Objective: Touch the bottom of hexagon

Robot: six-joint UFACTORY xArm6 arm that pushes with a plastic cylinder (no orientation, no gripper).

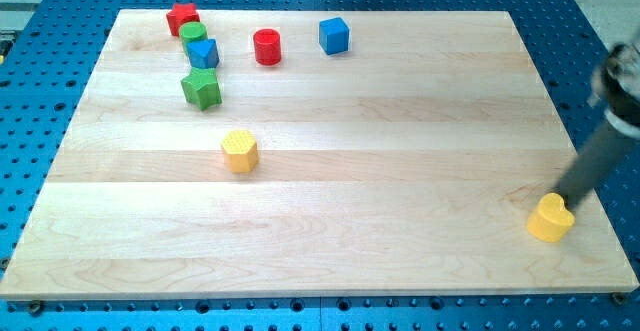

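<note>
The yellow hexagon (240, 151) lies left of the board's middle, with nothing touching it. My tip (564, 202) is far off at the view's lower right. It rests against the upper right side of a yellow heart-shaped block (549, 219). The dark rod slants up from the tip toward the view's right edge and is blurred higher up.
A red star (182, 17), a green cylinder (193, 34), a blue block (203, 53) and a green star (201, 89) cluster at the upper left. A red cylinder (267, 47) and a blue cube (334, 35) sit near the top. The wooden board (400, 171) lies on a blue perforated table.
</note>
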